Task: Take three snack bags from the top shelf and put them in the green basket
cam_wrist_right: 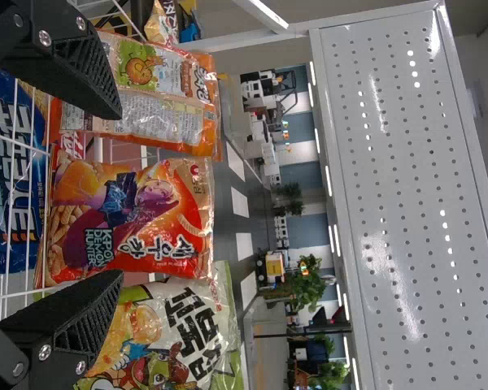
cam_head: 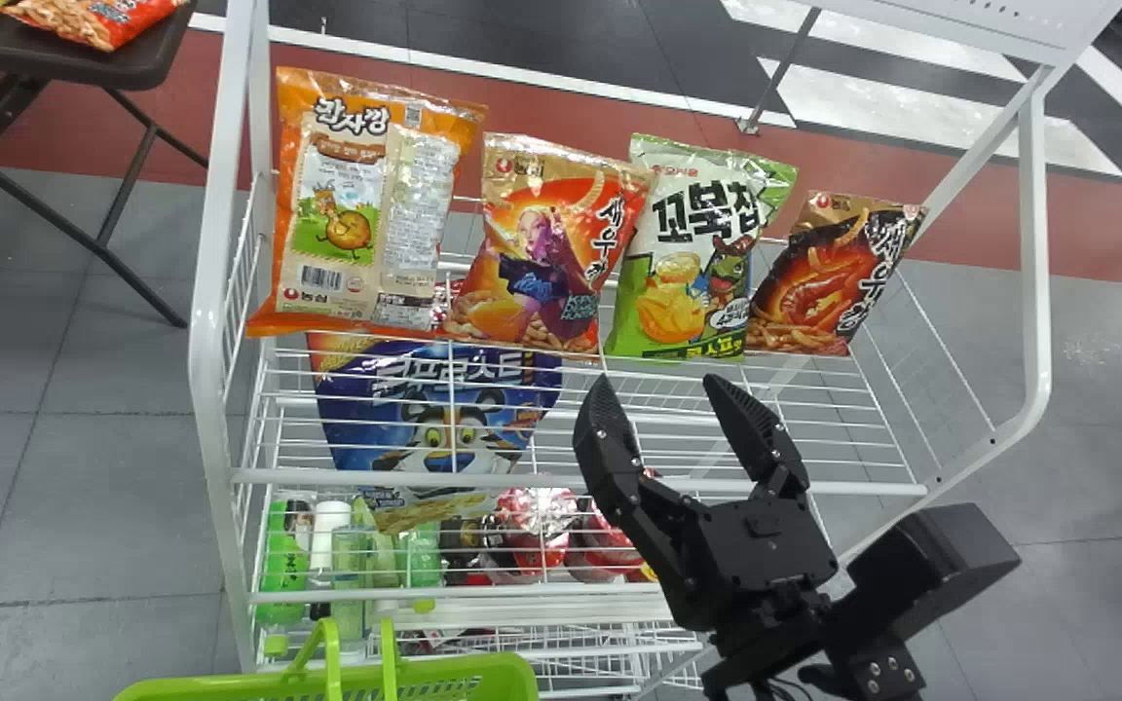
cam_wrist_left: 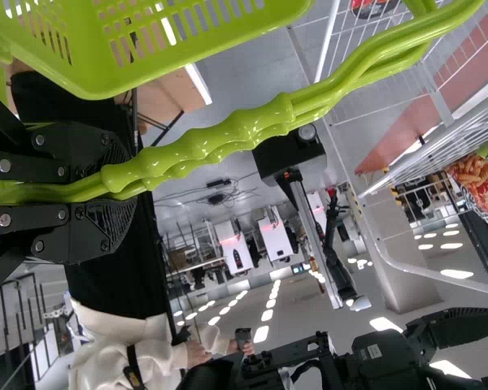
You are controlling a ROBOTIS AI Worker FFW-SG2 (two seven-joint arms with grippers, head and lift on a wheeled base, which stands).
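Note:
In the head view my right gripper [cam_head: 660,386] stands open before the top shelf [cam_head: 678,484], its tips just short of the bags' lower edges. Four snack bags stand there: an orange one [cam_head: 342,209], a red-orange one [cam_head: 537,258], a green-white one [cam_head: 683,243] and a dark one [cam_head: 829,277]. From the right wrist, the open right gripper [cam_wrist_right: 119,195] has the red-orange bag [cam_wrist_right: 138,215] beyond the gap between its fingers. The green basket [cam_head: 522,672] is at the bottom left; my left gripper [cam_wrist_left: 118,191] is shut on its green handle [cam_wrist_left: 252,126].
A blue bag [cam_head: 434,419] is on a lower level, with bottles [cam_head: 327,545] and red packages [cam_head: 532,535] below. White frame posts [cam_head: 208,321] bound the rack. A perforated white panel [cam_wrist_right: 398,195] rises above the shelf. A dark table [cam_head: 84,54] stands at the back left.

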